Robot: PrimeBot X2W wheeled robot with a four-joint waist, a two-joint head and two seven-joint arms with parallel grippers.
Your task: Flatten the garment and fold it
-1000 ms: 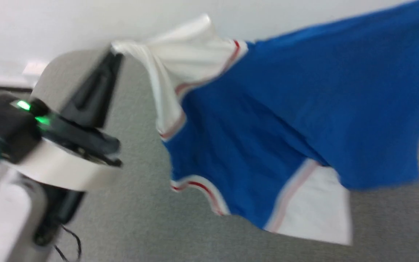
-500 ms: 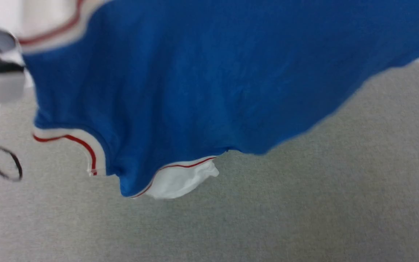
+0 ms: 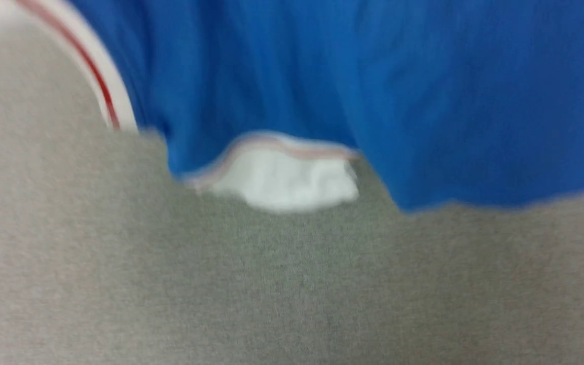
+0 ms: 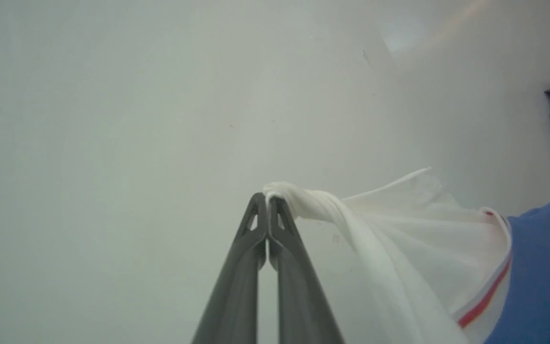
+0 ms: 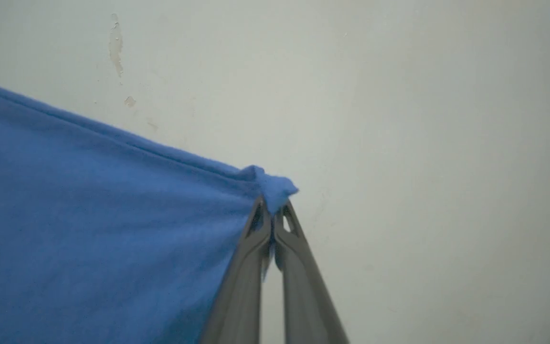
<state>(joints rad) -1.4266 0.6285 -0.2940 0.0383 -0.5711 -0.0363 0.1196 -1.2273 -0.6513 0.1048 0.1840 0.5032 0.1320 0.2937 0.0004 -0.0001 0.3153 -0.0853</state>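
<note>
We risk slippage: left gripper [image 4: 267, 199] clamps only the sleeve [image 4: 399, 224] tip, right gripper [image 5: 272, 209] only a corner of the garment [image 5: 89, 215].

Right claw [image 5: 271, 205] pinching blue garment [image 5: 89, 215] corner — apparently hem.

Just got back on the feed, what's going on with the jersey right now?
The robot has the garment strung up between both arms over the grey surface. The left pincer is shut on a bunched white sleeve, and the right pincer is shut on a blue corner. The other sleeve dangles at the lower edge in the blurred head view. Nothing is laid flat or folded yet.
</note>
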